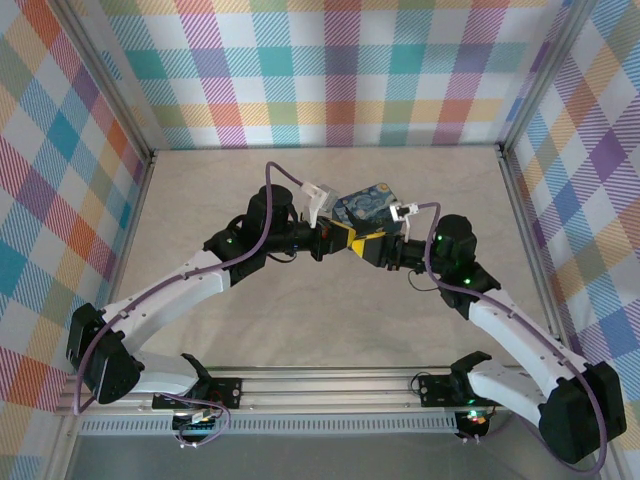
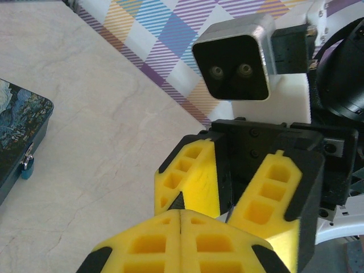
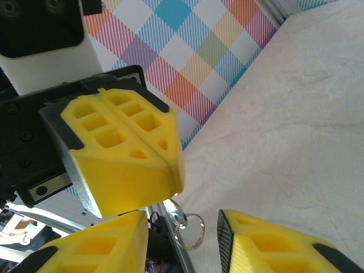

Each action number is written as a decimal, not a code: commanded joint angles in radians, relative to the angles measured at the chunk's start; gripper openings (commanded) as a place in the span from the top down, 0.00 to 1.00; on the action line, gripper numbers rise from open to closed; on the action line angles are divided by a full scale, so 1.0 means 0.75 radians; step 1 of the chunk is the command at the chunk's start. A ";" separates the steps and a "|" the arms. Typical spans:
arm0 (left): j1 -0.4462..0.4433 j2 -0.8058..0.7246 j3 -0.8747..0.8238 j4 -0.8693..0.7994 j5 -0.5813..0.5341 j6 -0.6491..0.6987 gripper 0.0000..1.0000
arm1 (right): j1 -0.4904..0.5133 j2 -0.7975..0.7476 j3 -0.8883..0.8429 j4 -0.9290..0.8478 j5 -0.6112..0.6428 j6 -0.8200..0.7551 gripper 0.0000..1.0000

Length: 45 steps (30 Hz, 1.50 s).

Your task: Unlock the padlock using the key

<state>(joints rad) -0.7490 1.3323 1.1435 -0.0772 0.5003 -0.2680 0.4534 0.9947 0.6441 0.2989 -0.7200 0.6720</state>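
My left gripper (image 2: 181, 212) is shut, its yellow pads pressed together on the key. In the right wrist view the key's metal head (image 3: 178, 206) and its wire ring (image 3: 191, 230) hang out below the left gripper's tip (image 3: 172, 181). My right gripper (image 3: 182, 227) is open, its fingers either side of the ring without touching it. The two grippers meet tip to tip above mid-table (image 1: 358, 241). The tiny blue padlock (image 2: 26, 167) hangs on the front of the blue painted tin (image 2: 17, 128), behind and to the right of my left gripper.
The tin (image 1: 365, 203) lies just behind the meeting grippers. Plaid walls (image 1: 330, 70) enclose the pale table (image 1: 300, 320) on three sides, with a metal rail (image 1: 320, 385) along the near edge.
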 commanded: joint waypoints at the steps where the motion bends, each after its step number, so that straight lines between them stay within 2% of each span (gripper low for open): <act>1: 0.015 0.011 0.048 0.015 0.014 -0.002 1.00 | 0.011 0.023 0.030 0.056 -0.037 0.002 0.63; 13: 0.014 0.022 0.056 0.016 0.016 -0.001 1.00 | 0.021 0.041 0.044 0.060 -0.043 0.003 0.76; 42: 0.014 0.036 0.040 0.027 0.043 0.004 1.00 | 0.036 0.032 0.054 0.023 0.003 -0.001 0.99; 45: 0.016 0.026 0.042 0.016 0.003 0.006 0.90 | 0.035 0.021 0.061 -0.043 0.041 -0.030 1.00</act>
<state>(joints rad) -0.7425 1.3499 1.1492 -0.0772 0.5034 -0.2649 0.4717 1.0203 0.6487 0.2901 -0.7105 0.6712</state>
